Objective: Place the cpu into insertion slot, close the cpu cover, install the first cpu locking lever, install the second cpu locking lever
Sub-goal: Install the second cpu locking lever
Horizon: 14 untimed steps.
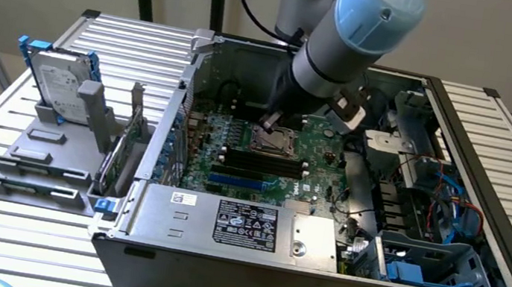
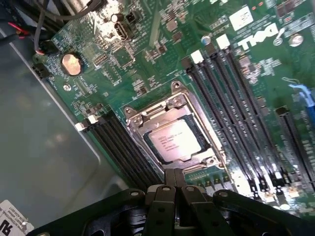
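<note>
Open computer case (image 1: 217,273) lies on the slatted desk (image 1: 3,228), motherboard (image 2: 147,64) exposed. Arm reaches down into it. In the exterior view the insertion slot (image 1: 274,141) sits mid-board, far of the memory slots (image 1: 263,164). Cpu cover (image 2: 147,114) lies down around the cpu (image 2: 170,141), chip seated in the window. Pincer (image 2: 173,178) shut, empty, tips just beside the cover's left edge. Judgement: chip light, stiff, fragile; handle by edges only.
</note>
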{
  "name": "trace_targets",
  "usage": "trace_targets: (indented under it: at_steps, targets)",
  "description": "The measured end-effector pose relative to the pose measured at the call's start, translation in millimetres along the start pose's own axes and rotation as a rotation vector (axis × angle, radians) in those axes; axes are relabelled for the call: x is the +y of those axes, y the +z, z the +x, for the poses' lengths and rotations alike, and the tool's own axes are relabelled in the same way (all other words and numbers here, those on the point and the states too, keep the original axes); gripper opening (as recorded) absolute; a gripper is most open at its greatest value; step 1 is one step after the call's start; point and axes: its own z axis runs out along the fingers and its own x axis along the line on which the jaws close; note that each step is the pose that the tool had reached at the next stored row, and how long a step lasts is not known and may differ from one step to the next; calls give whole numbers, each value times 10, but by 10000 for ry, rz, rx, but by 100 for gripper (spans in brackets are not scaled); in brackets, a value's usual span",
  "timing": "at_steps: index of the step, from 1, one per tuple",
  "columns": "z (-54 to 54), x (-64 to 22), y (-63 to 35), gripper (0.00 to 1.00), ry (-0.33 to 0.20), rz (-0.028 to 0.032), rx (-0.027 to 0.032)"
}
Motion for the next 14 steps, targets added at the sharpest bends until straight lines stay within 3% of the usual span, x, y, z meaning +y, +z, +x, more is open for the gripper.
trace_targets:
  at_steps: [9,14]
  targets:
    - [-239,114,-155,11,6,-12,-23]
    - [-391,89,-184,11,6,-13,-22]
